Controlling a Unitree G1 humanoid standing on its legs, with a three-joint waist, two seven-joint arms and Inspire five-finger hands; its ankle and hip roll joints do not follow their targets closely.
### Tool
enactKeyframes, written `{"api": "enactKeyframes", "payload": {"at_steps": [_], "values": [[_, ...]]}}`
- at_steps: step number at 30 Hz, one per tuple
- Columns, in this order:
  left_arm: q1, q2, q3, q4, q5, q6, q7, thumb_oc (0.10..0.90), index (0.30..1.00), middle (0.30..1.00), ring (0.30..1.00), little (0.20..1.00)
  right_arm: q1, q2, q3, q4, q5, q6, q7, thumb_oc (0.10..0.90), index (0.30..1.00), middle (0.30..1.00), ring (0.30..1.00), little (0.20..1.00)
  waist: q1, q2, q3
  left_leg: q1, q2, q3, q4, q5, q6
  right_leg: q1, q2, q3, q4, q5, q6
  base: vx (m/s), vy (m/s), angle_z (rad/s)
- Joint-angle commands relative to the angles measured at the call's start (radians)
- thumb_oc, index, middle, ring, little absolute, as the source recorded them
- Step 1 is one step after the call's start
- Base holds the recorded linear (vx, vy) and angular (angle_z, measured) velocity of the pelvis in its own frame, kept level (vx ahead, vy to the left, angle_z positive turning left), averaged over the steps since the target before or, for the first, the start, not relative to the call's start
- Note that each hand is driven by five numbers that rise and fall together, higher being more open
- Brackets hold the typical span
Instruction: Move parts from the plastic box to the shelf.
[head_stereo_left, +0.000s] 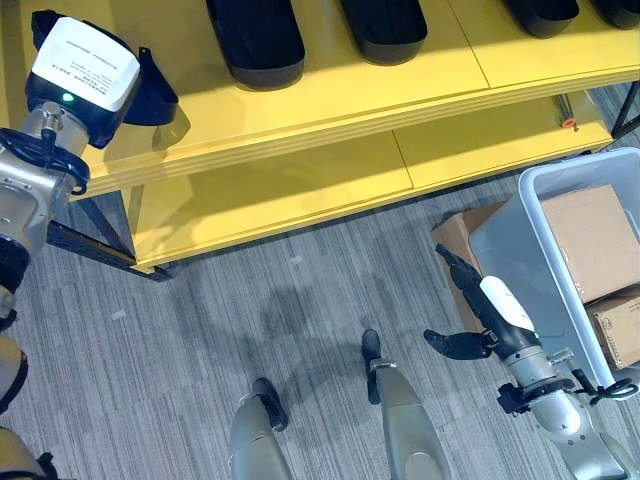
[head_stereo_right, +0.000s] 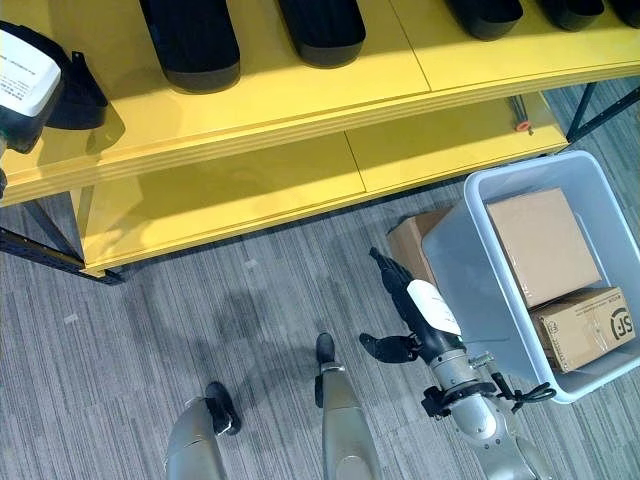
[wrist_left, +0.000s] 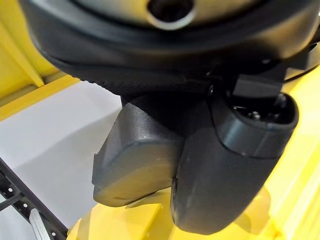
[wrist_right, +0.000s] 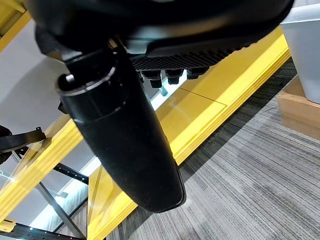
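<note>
The left robot hand (head_stereo_left: 150, 85) grips a black part (wrist_left: 135, 160) at the yellow shelf (head_stereo_left: 330, 100), the right robot hand (head_stereo_left: 480, 310) hangs spread beside the plastic box (head_stereo_left: 520, 215), where cartons (head_stereo_left: 595, 240) remain.

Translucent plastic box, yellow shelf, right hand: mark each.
Translucent plastic box (head_stereo_right: 452, 262): right eye view, bare left wall.
Yellow shelf (head_stereo_left: 330, 100): left eye view, bare top board.
Right hand (head_stereo_right: 428, 312): right eye view, white-covered back.
</note>
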Motion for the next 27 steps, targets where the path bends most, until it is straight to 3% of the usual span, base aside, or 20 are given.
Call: {"api": "enactKeyframes", "payload": {"at_steps": [1, 11, 27], "values": [[-0.145, 0.080, 0.010, 0.005, 0.036, 0.053, 0.064, 0.900, 1.000, 1.000, 1.000, 1.000, 0.010, -0.059, -0.041, -0.114, 0.014, -0.082, -0.049, 0.900, 1.000, 1.000, 1.000, 1.000, -0.019, 0.033, -0.104, -0.019, 0.014, -0.060, -0.047, 0.060, -0.022, 0.142, -0.072, 0.012, 0.042, -0.158, 0.097, 0.00, 0.000, 0.00], [-0.163, 0.079, -0.030, 0.016, 0.052, 0.046, 0.046, 0.900, 1.000, 1.000, 1.000, 1.000, 0.025, -0.068, -0.050, -0.125, 0.009, -0.082, -0.044, 0.900, 1.000, 1.000, 1.000, 1.000, -0.017, 0.037, -0.106, -0.026, 0.012, -0.063, -0.045, 0.061, -0.024, 0.136, -0.072, 0.009, 0.046, -0.158, 0.097, 0.00, 0.000, 0.00], [-0.105, 0.078, 0.003, 0.036, 0.054, 0.033, 0.024, 0.900, 1.000, 1.000, 1.000, 1.000, 0.029, -0.078, -0.061, -0.133, 0.017, -0.084, -0.036, 0.900, 1.000, 1.000, 1.000, 1.000, -0.014, 0.034, -0.106, -0.044, 0.008, -0.078, -0.044, 0.063, -0.025, 0.127, -0.072, -0.004, 0.054, -0.158, 0.095, 0.00, 0.000, 0.00]]}}
